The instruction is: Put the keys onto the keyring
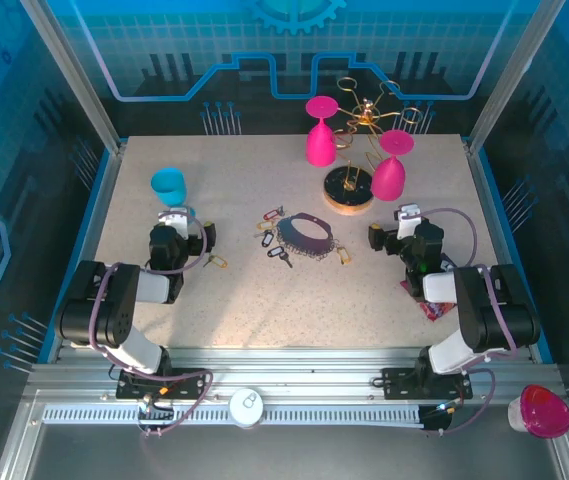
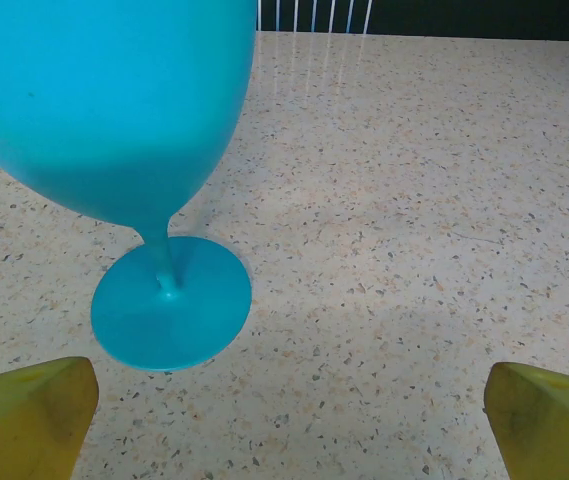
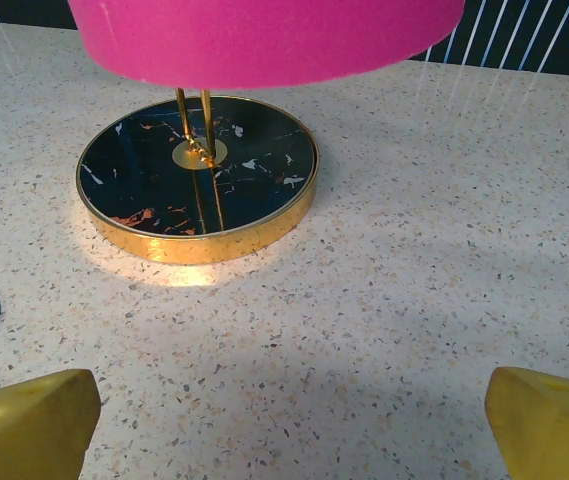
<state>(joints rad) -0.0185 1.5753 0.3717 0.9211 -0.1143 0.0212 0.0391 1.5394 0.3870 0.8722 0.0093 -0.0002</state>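
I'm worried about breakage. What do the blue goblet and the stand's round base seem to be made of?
Blue goblet: likely plastic, matte and opaque, no glassy glints. Round base: glossy dark top with marbled flecks, shiny gold rim that looks metallic; its core is unclear.

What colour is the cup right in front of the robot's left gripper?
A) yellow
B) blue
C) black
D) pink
B: the plastic goblet standing upright just ahead of the left gripper is bright turquoise blue from bowl to foot.
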